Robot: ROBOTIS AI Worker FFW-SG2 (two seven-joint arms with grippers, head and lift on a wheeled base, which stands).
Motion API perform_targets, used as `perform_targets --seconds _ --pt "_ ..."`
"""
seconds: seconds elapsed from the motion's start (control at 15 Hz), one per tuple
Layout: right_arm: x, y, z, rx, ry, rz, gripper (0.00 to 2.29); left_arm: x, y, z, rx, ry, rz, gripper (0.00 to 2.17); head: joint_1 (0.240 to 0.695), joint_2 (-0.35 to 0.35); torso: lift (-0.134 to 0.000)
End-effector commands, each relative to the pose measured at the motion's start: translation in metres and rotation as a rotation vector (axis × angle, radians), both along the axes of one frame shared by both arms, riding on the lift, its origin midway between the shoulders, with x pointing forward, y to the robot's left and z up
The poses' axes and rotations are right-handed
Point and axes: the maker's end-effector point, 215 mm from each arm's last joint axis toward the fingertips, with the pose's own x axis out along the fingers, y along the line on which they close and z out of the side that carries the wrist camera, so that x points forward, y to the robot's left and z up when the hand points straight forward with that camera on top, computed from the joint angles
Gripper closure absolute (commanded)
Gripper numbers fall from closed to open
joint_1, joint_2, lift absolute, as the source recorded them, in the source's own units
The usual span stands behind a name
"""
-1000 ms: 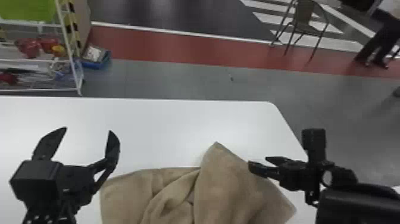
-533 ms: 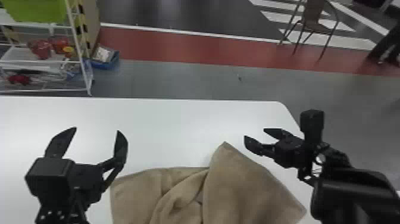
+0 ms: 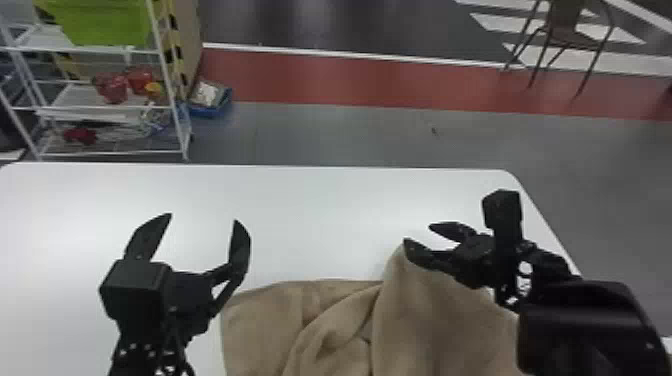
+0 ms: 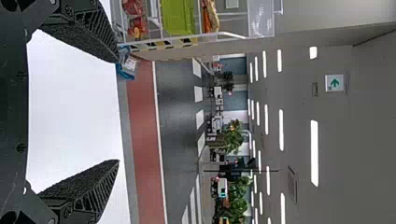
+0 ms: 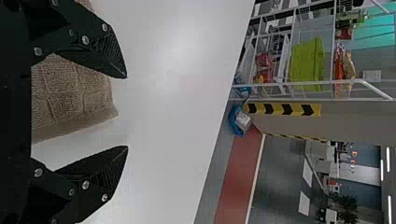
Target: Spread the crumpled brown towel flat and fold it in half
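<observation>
The crumpled brown towel [image 3: 435, 320] lies in folds at the near side of the white table, one corner pointing away. My left gripper [image 3: 202, 220] stands open above the table, left of the towel and slightly beyond its edge. By the towel's far corner is my right gripper [image 3: 417, 234], open, its near finger overlapping that corner in the head view. In the left wrist view, my left gripper [image 4: 117, 112] has nothing between its fingers. In the right wrist view, the towel [image 5: 74, 95] extends behind the spread fingers of my right gripper [image 5: 127, 112]; no grip on it shows.
The white table [image 3: 300, 215] has its far edge beyond both grippers and a rounded corner at the far right. On the floor behind stand a white wire shelf [image 3: 107, 107] with a green bin, a blue box [image 3: 210, 102] and a chair [image 3: 565, 35].
The head view has shifted, so table and shelf sit farther right in it. My right gripper has come closer to the towel's far corner. The towel keeps its folds.
</observation>
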Motion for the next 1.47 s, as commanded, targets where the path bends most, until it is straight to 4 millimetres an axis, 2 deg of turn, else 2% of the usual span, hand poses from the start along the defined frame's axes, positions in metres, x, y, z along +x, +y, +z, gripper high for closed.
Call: perform_targets --seconds 0.0,0.27,0.47,0.67,0.87,1.2,1.4 --pt "0.001 0.001 -0.007 -0.019 0.018 0.002 0.41 0.0 0.0 0.0 -0.001 0.001 0.0 0.14 0.695 -0.149 -0.122" --pt "0.003 0.002 -0.029 -0.005 0.066 0.002 0.41 0.0 0.0 0.0 -0.004 0.001 -0.005 0.14 0.695 -0.149 -0.122" --pt "0.0 0.004 -0.034 -0.004 0.081 0.012 0.5 0.0 0.0 -0.001 -0.005 0.002 -0.004 0.14 0.695 -0.146 -0.122" --pt "-0.005 0.004 -0.04 0.012 0.118 0.005 0.78 0.0 0.0 -0.002 -0.003 0.004 -0.008 0.14 0.695 -0.143 -0.122" --pt "-0.008 0.004 -0.036 0.03 0.116 0.014 1.12 0.0 0.002 -0.005 -0.003 0.008 -0.005 0.14 0.695 -0.143 -0.122" --pt "-0.009 -0.025 -0.03 0.036 0.092 -0.039 1.12 0.003 0.028 -0.028 0.021 0.058 0.025 0.14 0.695 -0.148 -0.122" --pt "-0.014 -0.046 -0.031 0.037 0.089 -0.077 1.12 -0.009 0.04 -0.059 0.048 0.196 0.003 0.14 0.695 -0.154 -0.122"
